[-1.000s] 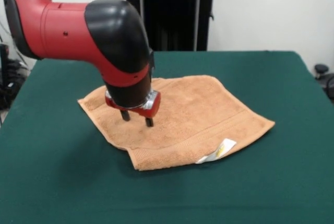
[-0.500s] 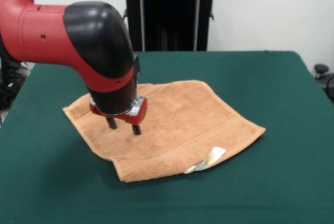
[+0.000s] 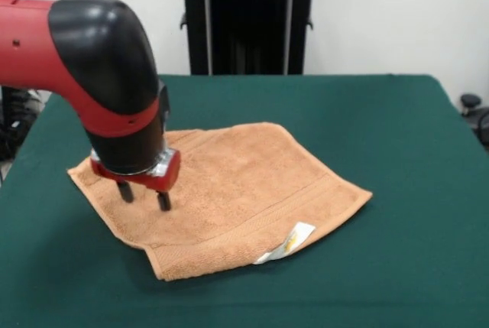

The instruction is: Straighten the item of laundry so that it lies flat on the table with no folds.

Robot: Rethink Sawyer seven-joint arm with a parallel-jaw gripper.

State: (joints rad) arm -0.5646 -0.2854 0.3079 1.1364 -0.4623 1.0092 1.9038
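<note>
One orange-tan towel [image 3: 229, 190] is lying spread on the green table [image 3: 397, 152] in the front view, sitting left of centre with one corner pointing toward the right. Its white label [image 3: 284, 243] with a yellow mark is sticking out from the near edge, and a woven border band is running along that side. The gripper [image 3: 144, 196] is moving level over the towel's left part, its two dark fingers [image 3: 163, 200] standing apart with the tips pressing on the cloth, gripping nothing between them.
</note>
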